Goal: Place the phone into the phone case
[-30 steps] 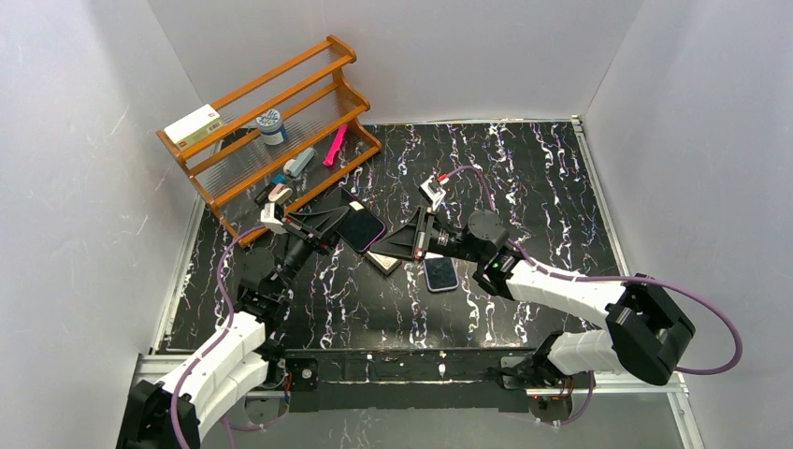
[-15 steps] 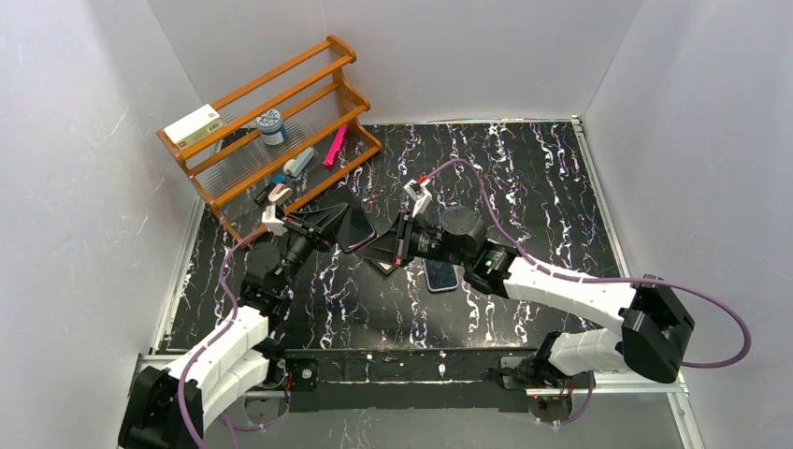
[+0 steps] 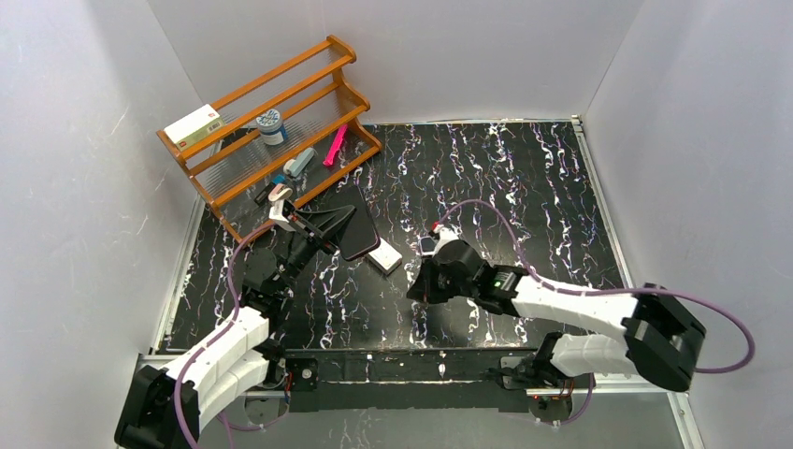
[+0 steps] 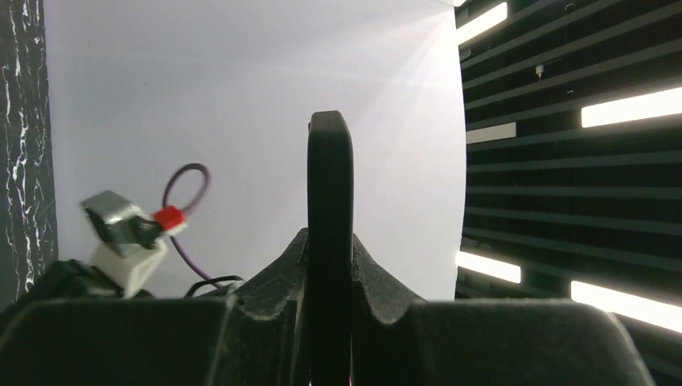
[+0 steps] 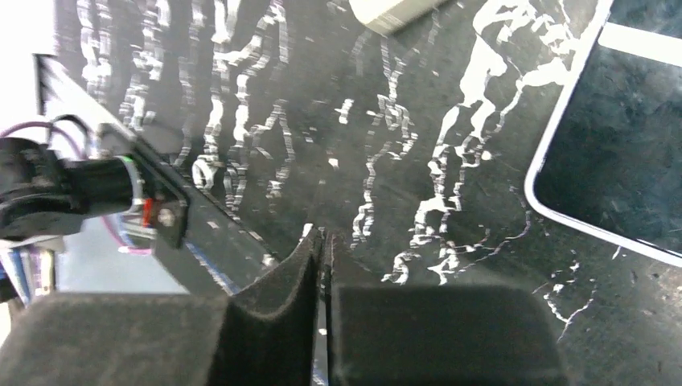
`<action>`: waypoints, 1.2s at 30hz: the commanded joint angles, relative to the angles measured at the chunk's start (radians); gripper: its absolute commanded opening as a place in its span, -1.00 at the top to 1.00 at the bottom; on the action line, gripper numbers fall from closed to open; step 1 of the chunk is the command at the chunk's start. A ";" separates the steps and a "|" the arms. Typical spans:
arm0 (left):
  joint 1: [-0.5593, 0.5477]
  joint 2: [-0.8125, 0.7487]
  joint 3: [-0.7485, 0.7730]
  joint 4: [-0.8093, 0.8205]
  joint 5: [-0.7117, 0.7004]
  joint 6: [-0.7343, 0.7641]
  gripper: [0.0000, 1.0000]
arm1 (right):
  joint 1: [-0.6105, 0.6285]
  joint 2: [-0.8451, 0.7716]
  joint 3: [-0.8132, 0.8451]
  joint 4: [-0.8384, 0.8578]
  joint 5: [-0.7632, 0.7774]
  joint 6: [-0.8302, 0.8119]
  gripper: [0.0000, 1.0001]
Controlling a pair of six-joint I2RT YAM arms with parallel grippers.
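My left gripper (image 3: 338,224) is shut on the black phone case (image 3: 361,231) and holds it above the table's left centre. In the left wrist view the phone case (image 4: 330,209) stands edge-on between the two fingers (image 4: 378,273). My right gripper (image 3: 418,291) sits low over the table's near middle, shut with nothing between its jaws. In the top view its wrist hides the phone. In the right wrist view the phone (image 5: 619,153), dark-screened with a white rim, lies flat on the table to the upper right of my shut right gripper (image 5: 323,238).
A small pale block (image 3: 384,257) lies on the marble-patterned table (image 3: 524,187) just right of the case. A wooden rack (image 3: 245,161) holding a box, a jar and small items stands at the back left. White walls close in three sides.
My right arm has drawn back from the phone case and swung down toward the near edge, now covering the phone. The left gripper has shifted slightly with the case still in it.
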 commanded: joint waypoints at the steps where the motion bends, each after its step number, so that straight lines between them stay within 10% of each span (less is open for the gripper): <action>1: 0.000 -0.021 0.032 0.087 0.012 0.028 1.00 | 0.002 -0.164 0.007 0.109 -0.002 -0.033 0.60; 11: 0.000 0.018 0.014 -0.005 0.158 0.230 1.00 | -0.001 -0.367 0.071 0.143 -0.034 -0.022 -0.69; 21: 0.000 0.043 0.031 -0.063 0.300 0.404 1.00 | -0.001 -0.309 0.157 0.173 -0.115 0.029 -0.84; 30: 0.000 0.040 0.045 -0.097 0.364 0.476 1.00 | -0.004 -0.164 0.149 0.249 -0.191 0.096 -0.43; 36: 0.000 0.029 0.053 -0.125 0.404 0.525 1.00 | -0.005 -0.141 0.124 0.298 -0.193 0.110 0.92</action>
